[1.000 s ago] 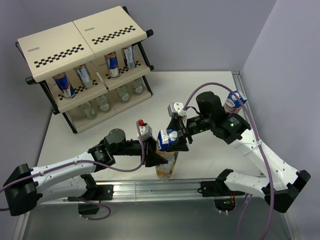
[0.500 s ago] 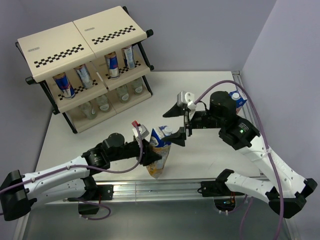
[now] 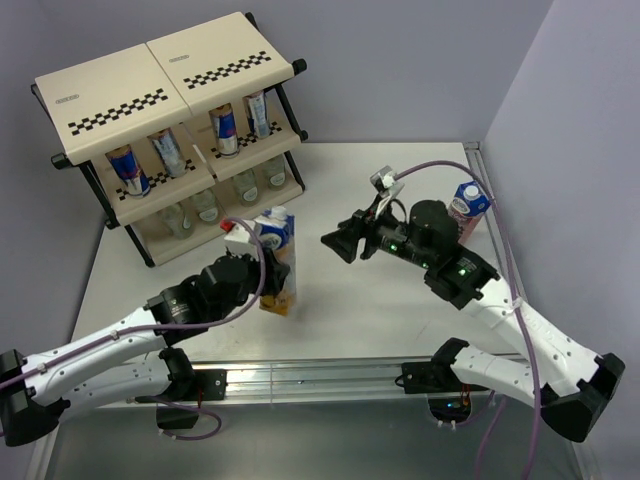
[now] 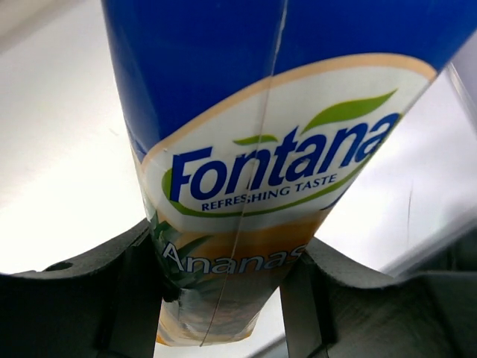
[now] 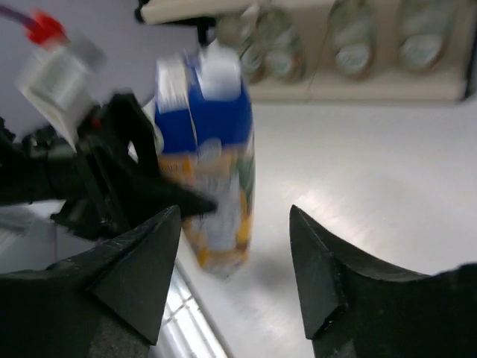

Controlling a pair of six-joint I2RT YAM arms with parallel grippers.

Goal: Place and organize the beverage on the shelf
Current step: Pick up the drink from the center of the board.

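My left gripper [image 3: 272,292] is shut on the pineapple carton [image 3: 278,258], blue on top and yellow below, upright over the table's middle. In the left wrist view the carton [image 4: 253,179] sits between both fingers [image 4: 138,298]. My right gripper [image 3: 338,243] is open and empty, to the carton's right. In the right wrist view the gripper [image 5: 232,257] faces the blurred carton [image 5: 215,186]. The second carton [image 3: 467,205] stands at the far right. The shelf [image 3: 160,90] at the back left holds cans [image 3: 128,170] on its middle tier and clear bottles [image 3: 205,207] on its lowest tier.
A metal rail [image 3: 320,378] runs along the table's near edge. The purple wall stands close behind the second carton on the right.
The right gripper has let go of the pineapple carton and moved a little toward the back. The left gripper has carried the carton left and toward the shelf and stood it upright.
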